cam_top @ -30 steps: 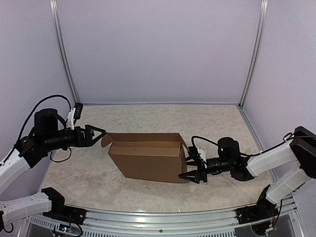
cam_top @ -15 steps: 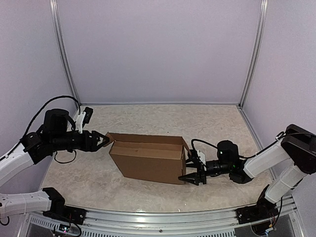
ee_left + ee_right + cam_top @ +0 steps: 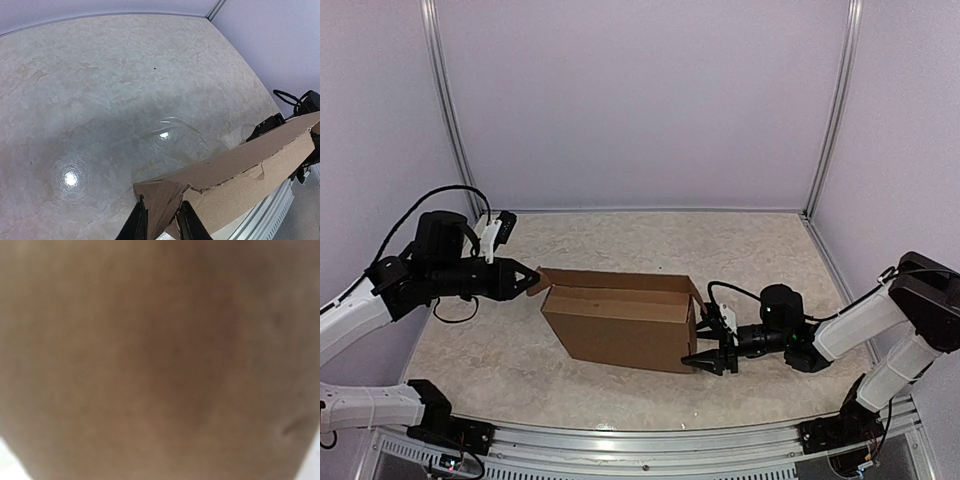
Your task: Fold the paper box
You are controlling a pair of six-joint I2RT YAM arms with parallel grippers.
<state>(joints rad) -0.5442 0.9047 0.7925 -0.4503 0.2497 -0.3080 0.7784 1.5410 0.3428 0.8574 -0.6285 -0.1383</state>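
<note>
Top view: the left pincer (image 3: 527, 280) was wide apart and short of the paper box (image 3: 620, 325) a second ago. It has now moved in and narrowed onto the loose end flap (image 3: 542, 281) at the box's left end. The box hasn't shifted. It sits open-topped and partly formed, with its back panel standing. The right pincer (image 3: 713, 358) hasn't moved and is against the box's right end, low at the near corner. Its fingers look spread, but I can't tell whether they pinch the end wall or just brace it. My read: the left side is still closing on the flap, so the likely next step is tucking that flap in while the right end is held steady.

Left wrist view: both fingers (image 3: 137, 225) flank the flap's corner (image 3: 160, 187), one on each side and still closing, so it isn't clamped on cardboard yet. The box's torn-edged wall (image 3: 250, 170) runs away from the flap towards the right arm.

Right wrist view: only blurred brown cardboard (image 3: 150, 350) fills the frame, and no fingers are visible, so this view gives no pincer state.

Surface and room: the table (image 3: 720, 250) under the box is a beige marbled sheet, glossy, with lamp glare on it beyond the flap. Behind and beside the box are plain pale lilac walls (image 3: 640, 100) with aluminium corner posts (image 3: 445, 110). An aluminium rail (image 3: 650, 440) runs along the table edge on the box's near side.
</note>
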